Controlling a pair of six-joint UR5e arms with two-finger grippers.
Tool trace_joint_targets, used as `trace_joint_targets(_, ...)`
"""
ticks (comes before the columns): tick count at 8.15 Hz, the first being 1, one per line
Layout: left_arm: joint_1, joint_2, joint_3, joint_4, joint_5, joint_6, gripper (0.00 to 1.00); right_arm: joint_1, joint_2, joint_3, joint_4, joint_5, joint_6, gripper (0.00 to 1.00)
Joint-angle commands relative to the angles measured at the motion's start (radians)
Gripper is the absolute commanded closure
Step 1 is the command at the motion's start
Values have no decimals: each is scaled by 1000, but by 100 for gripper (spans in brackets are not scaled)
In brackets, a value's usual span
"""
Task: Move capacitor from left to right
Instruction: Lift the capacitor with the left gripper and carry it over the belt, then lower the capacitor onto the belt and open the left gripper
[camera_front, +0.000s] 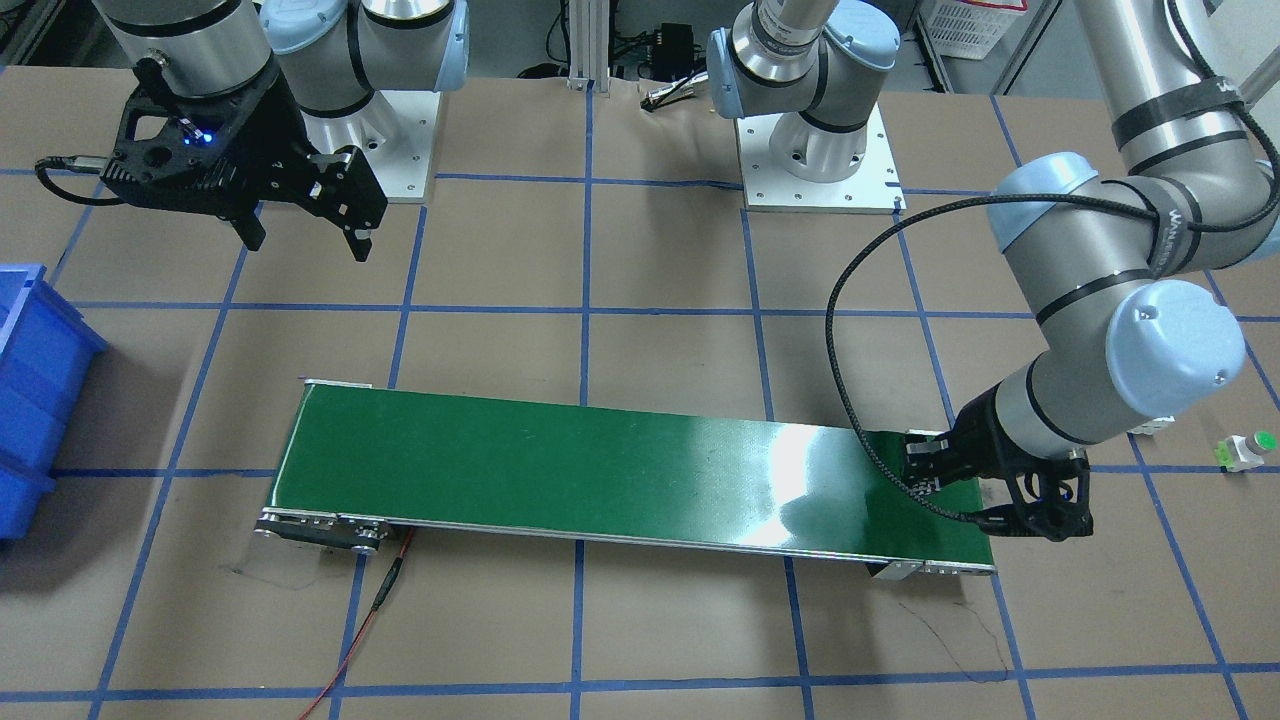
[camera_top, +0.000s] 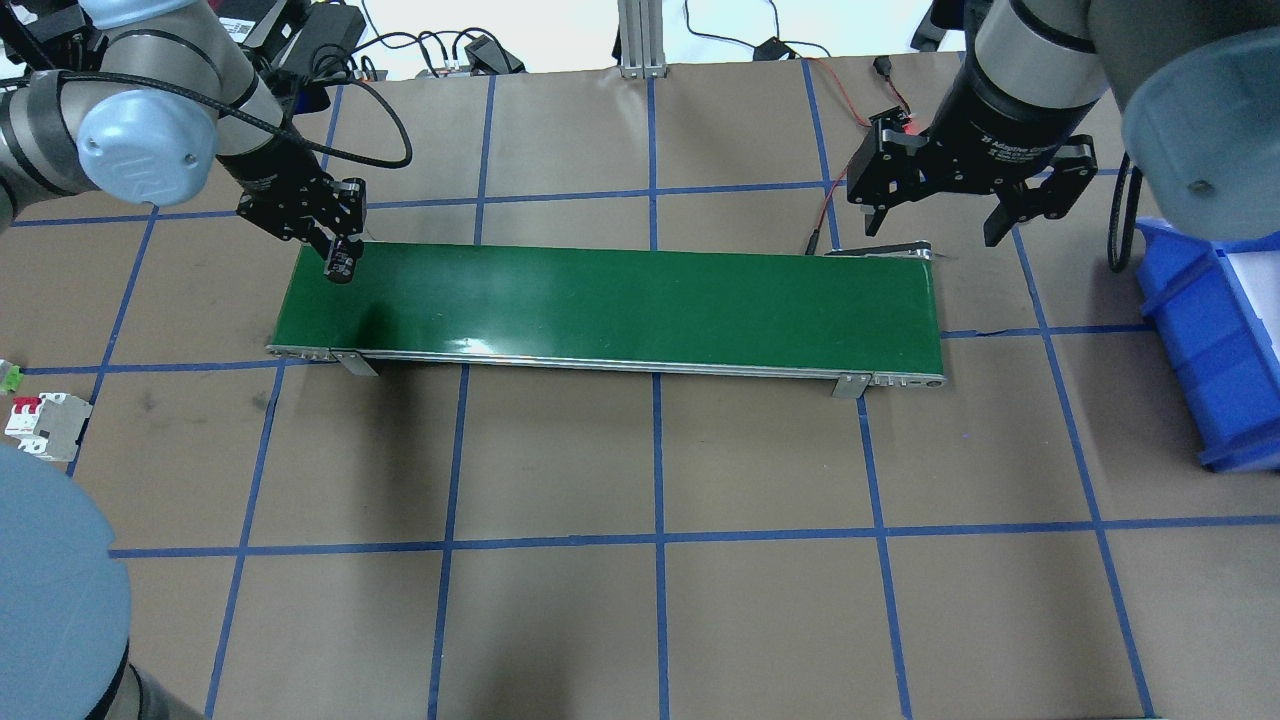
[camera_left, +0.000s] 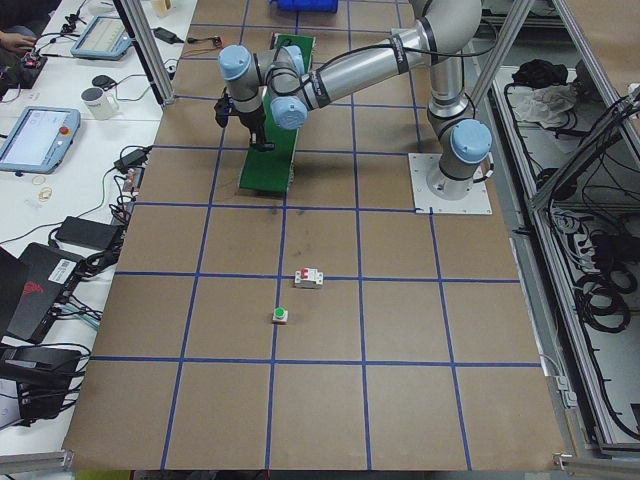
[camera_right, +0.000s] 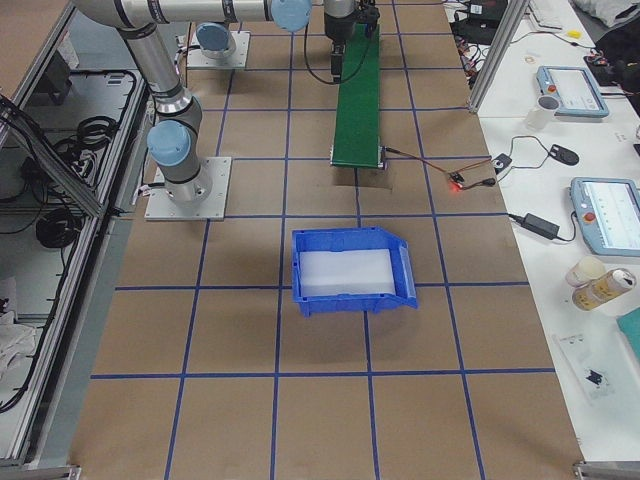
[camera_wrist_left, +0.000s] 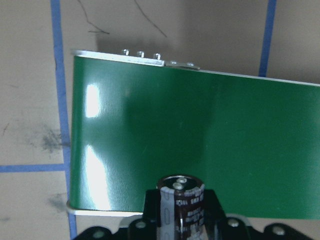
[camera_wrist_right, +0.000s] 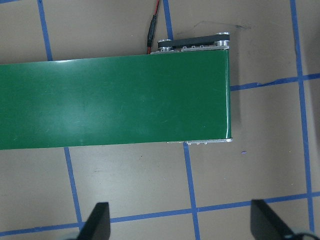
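The capacitor (camera_wrist_left: 181, 202) is a small dark component with a shiny silvery top. My left gripper (camera_top: 342, 262) is shut on it and holds it just over the left end of the green conveyor belt (camera_top: 620, 300). In the front-facing view the left gripper (camera_front: 925, 470) is at the belt's right end (camera_front: 600, 460). In the left wrist view the belt (camera_wrist_left: 200, 125) lies under the capacitor. My right gripper (camera_top: 940, 225) is open and empty, raised beyond the belt's right end; it also shows in the front-facing view (camera_front: 305, 240) and the right wrist view (camera_wrist_right: 182, 222).
A blue bin (camera_top: 1210, 330) stands at the table's right side. A white circuit breaker with red switches (camera_top: 45, 425) and a green-capped push button (camera_front: 1245, 450) lie at the left edge. A red cable (camera_wrist_right: 152, 30) runs to the belt's right end.
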Motion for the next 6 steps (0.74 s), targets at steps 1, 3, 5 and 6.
trace_joint_targets(1, -30, -44, 13, 108, 1, 78, 100, 0, -1, 0, 0, -1, 0, 0)
trace_joint_targets(3, -31, -58, 1, 160, -2, 125, 100, 0, 0, 1, 0, -1, 0, 0)
trace_joint_targets(5, -39, -68, -1, 170, -1, 122, 100, 0, 0, 1, 0, -1, 0, 0)
trace_joint_targets(6, -39, -66, -9, 171, -1, 140, 100, 0, 0, 1, 0, -1, -1, 0)
